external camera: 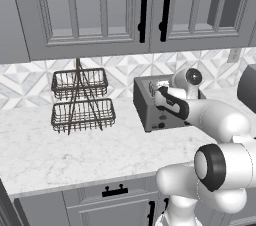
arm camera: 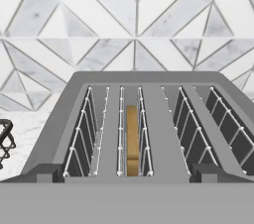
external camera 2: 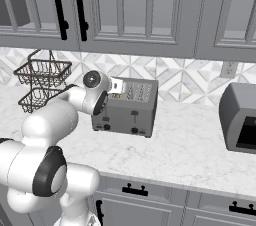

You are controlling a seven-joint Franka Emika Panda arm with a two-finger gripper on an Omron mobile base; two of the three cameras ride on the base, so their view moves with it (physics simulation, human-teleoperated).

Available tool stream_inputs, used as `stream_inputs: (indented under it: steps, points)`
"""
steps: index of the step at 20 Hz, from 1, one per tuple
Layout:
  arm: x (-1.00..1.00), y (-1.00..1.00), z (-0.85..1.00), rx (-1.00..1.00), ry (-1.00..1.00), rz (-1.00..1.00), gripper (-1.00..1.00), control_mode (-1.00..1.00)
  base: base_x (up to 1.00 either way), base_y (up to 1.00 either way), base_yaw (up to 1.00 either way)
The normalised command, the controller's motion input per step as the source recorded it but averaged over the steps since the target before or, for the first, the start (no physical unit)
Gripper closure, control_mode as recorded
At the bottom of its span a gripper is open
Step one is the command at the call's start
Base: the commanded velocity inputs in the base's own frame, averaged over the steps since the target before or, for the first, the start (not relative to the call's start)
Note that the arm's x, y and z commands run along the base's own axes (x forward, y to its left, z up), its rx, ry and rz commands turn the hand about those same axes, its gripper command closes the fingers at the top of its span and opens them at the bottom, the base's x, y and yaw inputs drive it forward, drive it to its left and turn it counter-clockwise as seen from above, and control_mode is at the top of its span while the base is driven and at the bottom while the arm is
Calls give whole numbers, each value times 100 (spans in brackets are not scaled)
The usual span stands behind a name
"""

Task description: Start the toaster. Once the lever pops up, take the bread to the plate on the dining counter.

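The grey toaster (external camera 2: 131, 110) stands on the marble worktop by the tiled wall, also seen as a toaster (external camera: 144, 104) partly behind my arm. Its small black lever (external camera 2: 134, 115) sits on the front face above the round knobs. My gripper (external camera 2: 116, 86) hovers over the toaster's top left end, open and holding nothing. In the hand view the toaster (arm camera: 149, 82) lies right below the gripper (arm camera: 129, 176), whose fingertips (arm camera: 48, 172) stand wide apart. The bread (arm camera: 131, 139) stands tan-brown down in a slot. The plate and the dining counter are out of view.
A two-tier wire basket rack (external camera: 80, 100) stands left of the toaster, also visible as the rack (external camera 2: 42, 85). A dark grey box appliance (external camera 2: 240, 117) sits to the right. Upper cabinets (external camera: 100, 5) hang low overhead. A wall outlet (external camera 2: 228, 69) is behind.
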Motion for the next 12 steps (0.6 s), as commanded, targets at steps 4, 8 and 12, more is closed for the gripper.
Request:
stream_inputs:
  steps: [4, 8, 12]
  points:
    - [0, 0, 0, 0, 0, 0, -100, -100, 0, 0, 0]
    - [0, 0, 0, 0, 0, 0, -100, -100, 0, 0, 0]
    - [0, 0, 0, 0, 0, 0, -100, -100, 0, 0, 0]
